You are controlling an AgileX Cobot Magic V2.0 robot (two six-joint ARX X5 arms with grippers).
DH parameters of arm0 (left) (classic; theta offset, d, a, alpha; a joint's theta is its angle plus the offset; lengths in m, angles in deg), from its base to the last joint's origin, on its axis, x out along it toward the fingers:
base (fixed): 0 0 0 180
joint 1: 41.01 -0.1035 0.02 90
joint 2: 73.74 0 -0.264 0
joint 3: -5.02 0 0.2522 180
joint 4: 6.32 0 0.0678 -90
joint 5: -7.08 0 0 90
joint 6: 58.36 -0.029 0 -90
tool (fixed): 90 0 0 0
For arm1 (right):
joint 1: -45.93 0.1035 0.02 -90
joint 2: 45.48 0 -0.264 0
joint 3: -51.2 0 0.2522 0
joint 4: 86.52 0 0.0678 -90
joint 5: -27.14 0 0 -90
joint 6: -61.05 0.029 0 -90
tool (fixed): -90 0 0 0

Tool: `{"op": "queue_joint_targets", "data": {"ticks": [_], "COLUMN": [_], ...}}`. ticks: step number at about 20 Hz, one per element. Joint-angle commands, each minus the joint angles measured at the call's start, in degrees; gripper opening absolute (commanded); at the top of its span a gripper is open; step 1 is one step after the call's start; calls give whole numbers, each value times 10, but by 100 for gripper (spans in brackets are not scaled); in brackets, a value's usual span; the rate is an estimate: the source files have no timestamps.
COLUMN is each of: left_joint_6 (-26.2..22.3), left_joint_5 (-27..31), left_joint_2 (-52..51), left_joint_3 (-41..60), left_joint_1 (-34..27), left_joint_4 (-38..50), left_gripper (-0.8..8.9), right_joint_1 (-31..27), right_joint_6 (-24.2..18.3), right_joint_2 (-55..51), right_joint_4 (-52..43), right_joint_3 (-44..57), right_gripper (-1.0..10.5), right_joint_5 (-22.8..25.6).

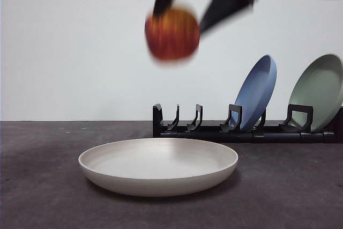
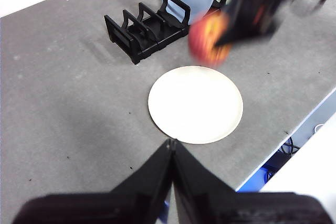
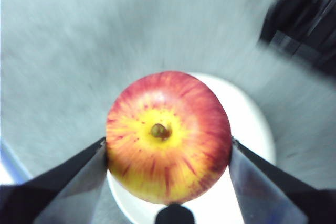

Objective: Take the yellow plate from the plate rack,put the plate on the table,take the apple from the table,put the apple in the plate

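The yellow plate (image 1: 158,165) lies flat on the table (image 1: 43,186), in front of the plate rack (image 1: 214,127). High above the plate hangs the red and yellow apple (image 1: 172,33), blurred by motion, with my right gripper (image 1: 177,25) shut on it. In the right wrist view the apple (image 3: 168,137) fills the gap between the two jaws, with the plate (image 3: 252,129) showing beneath it. My left gripper (image 2: 171,148) is shut and holds nothing; it hovers back from the plate (image 2: 195,104) and sees the apple (image 2: 209,40) in the other gripper.
A blue plate (image 1: 257,92) and a sage-green plate (image 1: 319,92) stand in the right slots of the rack. The rack's left slots (image 1: 185,119) hold nothing. The table's edge (image 2: 294,129) runs close to the plate in the left wrist view.
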Motion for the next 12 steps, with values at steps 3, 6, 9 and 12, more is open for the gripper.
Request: {"op": "queue_joint_targets", "data": {"ticks": [3,6,9,12], "left_joint_6": [-7,-7,-7,-7], "left_joint_5": [0,0,0,0], "left_joint_2": [-1,-1,-1,-1], "left_joint_3": [-1,-1,-1,-1], "left_joint_1": [1,1,1,1], "left_joint_4": [3,3,1,1], "left_gripper": [-8,-8,-8,-8], "right_joint_1": [1,1,1,1], "right_joint_6": [42,46,49,55], "right_joint_2": [30,61,96,120], "right_joint_4": [-144,-190,-199,-198], "right_joint_3": [123,146,147,148], "right_gripper": [-12,-12,-12,-12], "right_joint_5": [-7,-7,-6,-7]}}
